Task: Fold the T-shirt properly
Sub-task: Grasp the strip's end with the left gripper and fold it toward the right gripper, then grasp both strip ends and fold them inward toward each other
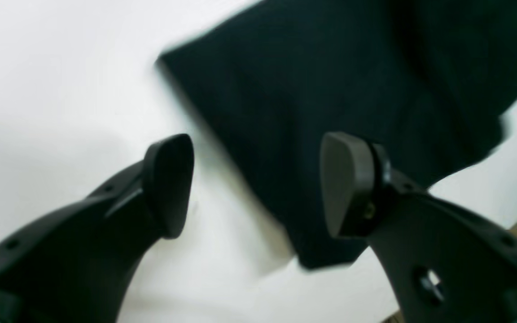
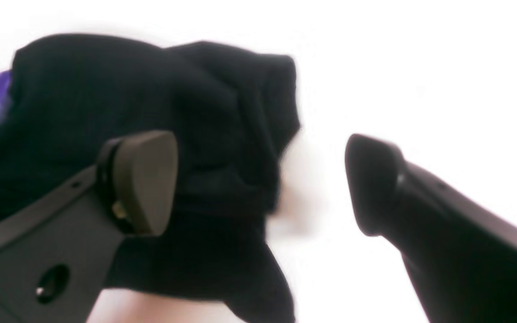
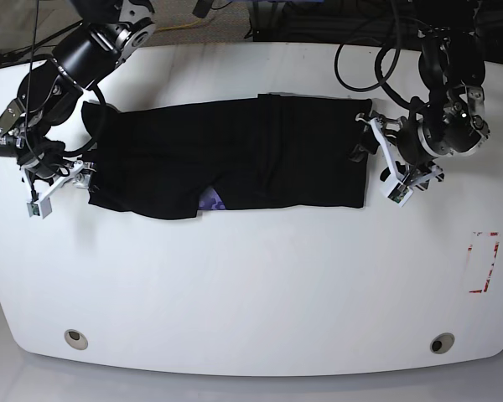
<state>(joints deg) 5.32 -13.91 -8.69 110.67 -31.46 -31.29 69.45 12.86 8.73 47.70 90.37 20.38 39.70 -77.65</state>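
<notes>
The soft black fabric T-shirt (image 3: 235,155) is lying as a long band between the released left hand (image 1: 258,184) and released right hand (image 2: 260,184); crosswise folding is remaining.

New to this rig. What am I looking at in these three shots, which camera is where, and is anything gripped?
It is a two-armed robot working at a white table. The base view looks down from above on the whole scene. The other two pictures come from cameras mounted on each wrist, looking out past that arm's own fingers.

In the base view the sides are mirrored: the left gripper sits on the picture's right and the right gripper on its left.

On the table lies a black T-shirt, folded into a long band, with a bit of purple print peeking out at its lower edge.

Nothing is held. In both wrist views the jaws stand wide apart, each gripper at one end of the shirt, with no cloth pinched between the pads.
</notes>
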